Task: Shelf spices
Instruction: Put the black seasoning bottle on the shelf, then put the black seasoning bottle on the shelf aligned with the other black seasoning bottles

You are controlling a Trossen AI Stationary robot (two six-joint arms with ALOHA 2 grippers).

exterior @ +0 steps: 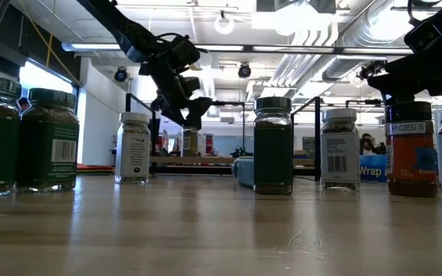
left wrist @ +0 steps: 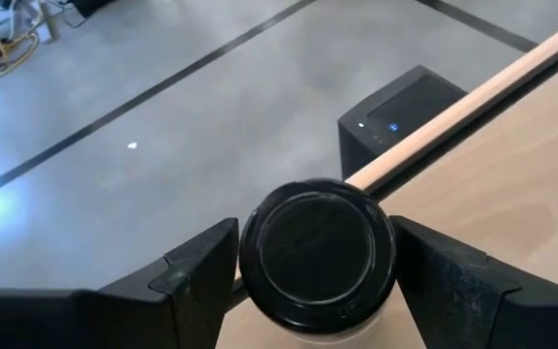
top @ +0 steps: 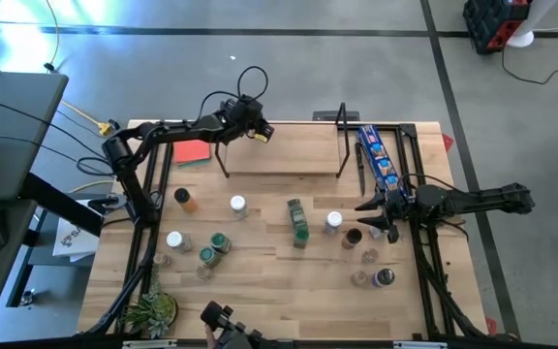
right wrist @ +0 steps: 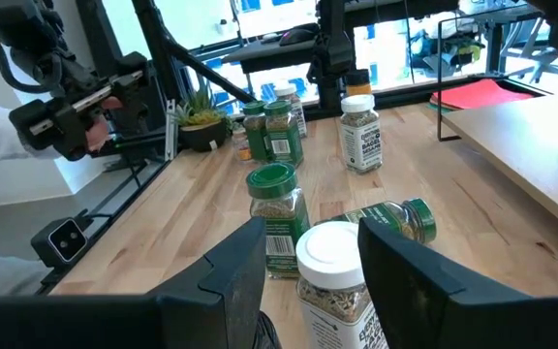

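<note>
The left hand (top: 260, 133) hangs over the shelf (top: 284, 150) at the bench's (top: 260, 291) far edge, its fingers (left wrist: 197, 276) spread on either side of a black-lidded spice jar (left wrist: 318, 254) standing on the board. Other spices (top: 223, 239) are scattered across the bench. At right, the right hand (right wrist: 313, 254) hovers above and just beside a white-lidded jar (right wrist: 332, 276), not gripping it.

Blk-lid jar (left wrist: 318, 254) btwn open left hand (left wrist: 310, 281).
</note>
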